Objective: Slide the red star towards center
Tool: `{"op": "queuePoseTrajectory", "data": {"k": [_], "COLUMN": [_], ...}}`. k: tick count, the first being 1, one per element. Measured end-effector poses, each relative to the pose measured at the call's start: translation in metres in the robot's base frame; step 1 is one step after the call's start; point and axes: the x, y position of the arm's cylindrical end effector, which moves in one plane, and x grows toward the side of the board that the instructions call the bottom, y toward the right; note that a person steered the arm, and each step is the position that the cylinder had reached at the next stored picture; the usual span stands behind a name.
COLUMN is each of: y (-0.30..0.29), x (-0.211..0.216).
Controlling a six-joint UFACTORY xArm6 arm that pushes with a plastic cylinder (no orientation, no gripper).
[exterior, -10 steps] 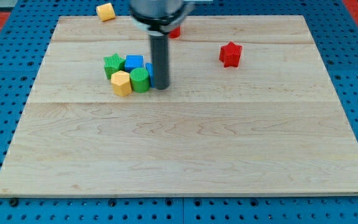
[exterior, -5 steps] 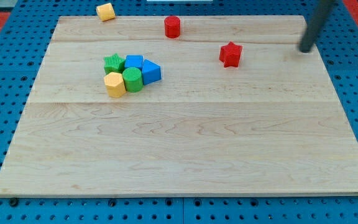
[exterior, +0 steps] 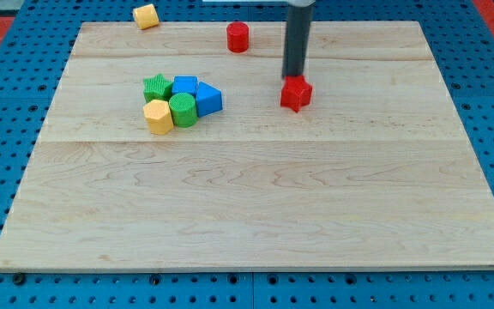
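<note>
The red star (exterior: 296, 94) lies on the wooden board (exterior: 256, 206), right of the middle and towards the view's top. My tip (exterior: 293, 77) stands right at the star's top edge, touching it or nearly so. The dark rod rises straight up from there and leaves the view at the top.
A red cylinder (exterior: 237, 37) stands near the board's top edge. A cluster at left holds a green star (exterior: 155, 87), two blue blocks (exterior: 184, 85) (exterior: 209, 99), a green cylinder (exterior: 183, 110) and a yellow hexagon (exterior: 157, 117). A yellow block (exterior: 146, 15) lies off the board at top left.
My tip went from the block cluster to the far right, then came to the red star's top edge. The star has slid left and towards the view's bottom.
</note>
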Motion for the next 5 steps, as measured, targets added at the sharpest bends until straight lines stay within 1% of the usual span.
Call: {"op": "queuePoseTrajectory", "data": {"k": [1, 3, 4, 5], "y": [0.009, 0.078, 0.069, 0.036], "x": [0.028, 0.050, 0.059, 0.064]}}
